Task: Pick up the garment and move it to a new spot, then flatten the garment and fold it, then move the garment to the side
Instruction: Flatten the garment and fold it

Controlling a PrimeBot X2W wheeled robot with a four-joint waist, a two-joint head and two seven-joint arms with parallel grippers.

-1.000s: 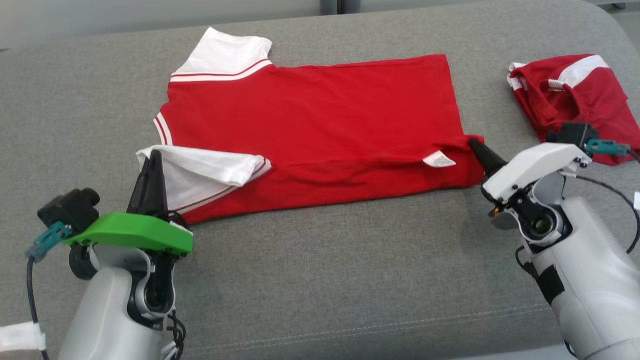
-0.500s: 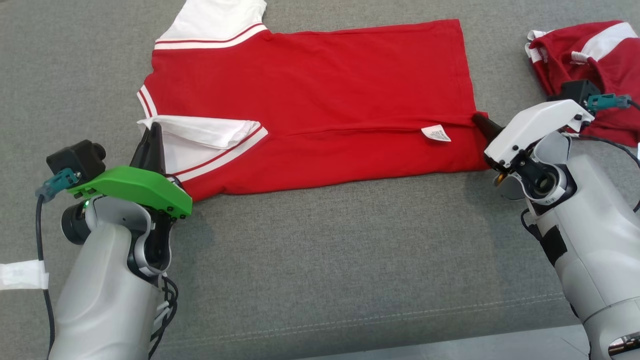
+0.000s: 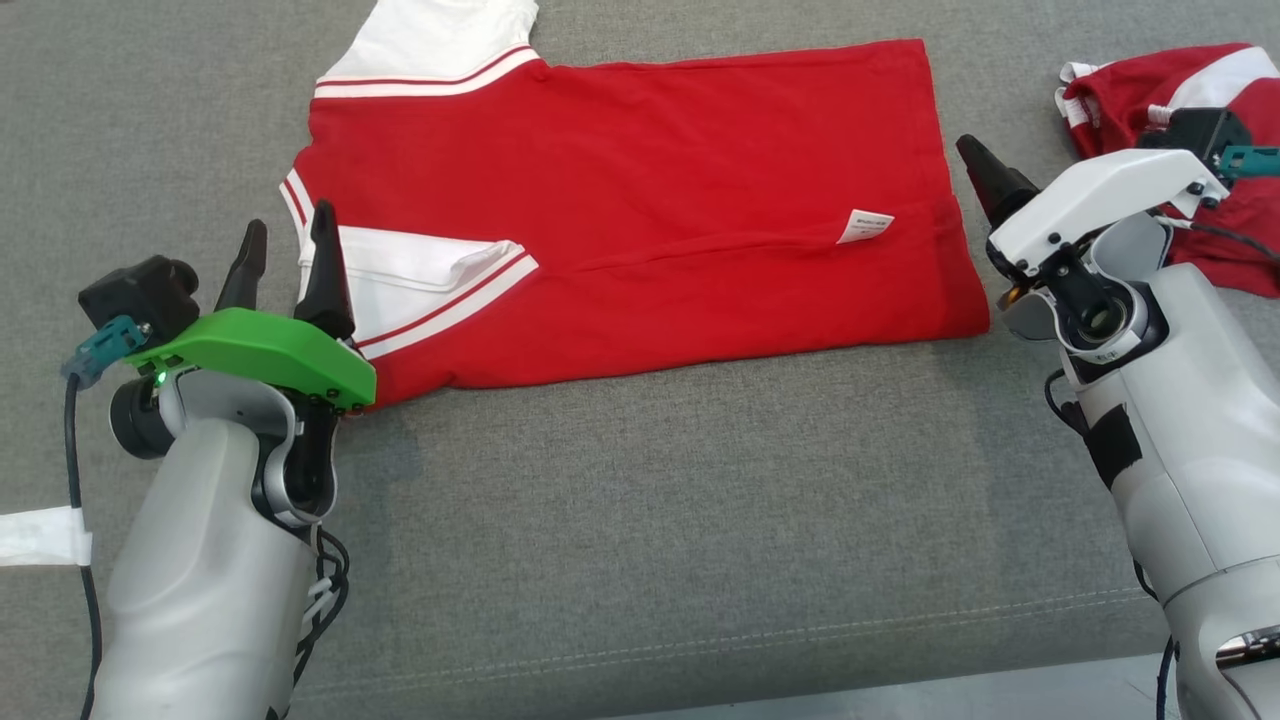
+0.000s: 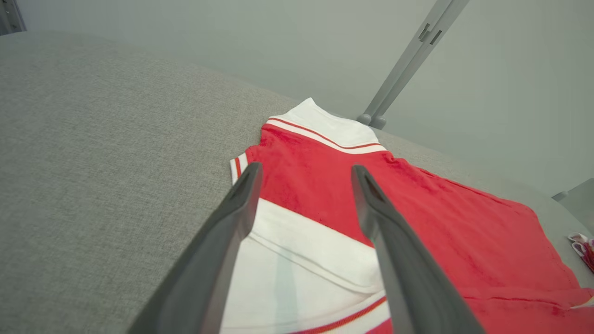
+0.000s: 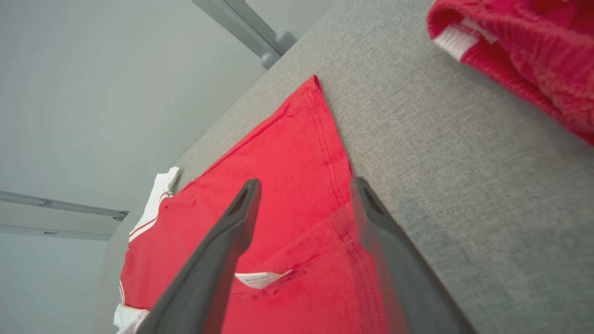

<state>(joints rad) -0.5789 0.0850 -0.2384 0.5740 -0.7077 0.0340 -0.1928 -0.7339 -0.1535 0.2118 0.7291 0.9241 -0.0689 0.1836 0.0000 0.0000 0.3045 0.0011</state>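
Note:
A red shirt (image 3: 640,200) with white sleeves lies spread on the grey cushion (image 3: 650,500), its near long edge folded up over the body. A white care label (image 3: 866,225) shows on that fold. The near white sleeve (image 3: 420,270) is folded inward. My left gripper (image 3: 287,255) stands open at the sleeve's left end, and in the left wrist view its fingers (image 4: 241,204) straddle the sleeve (image 4: 306,250) with nothing held. My right gripper (image 3: 985,178) is open just off the shirt's right hem, its fingers (image 5: 232,222) above the hem (image 5: 325,139).
A second red and white garment (image 3: 1115,95) lies crumpled at the far right, behind my right wrist, also in the right wrist view (image 5: 524,51). A white tape strip (image 3: 40,535) sits at the left edge. The cushion's front seam (image 3: 700,650) runs near the bottom.
Both grippers have opened and let go of the shirt. The right gripper has pulled back off the hem corner, up and to the right. The folded edge now rests on the body.

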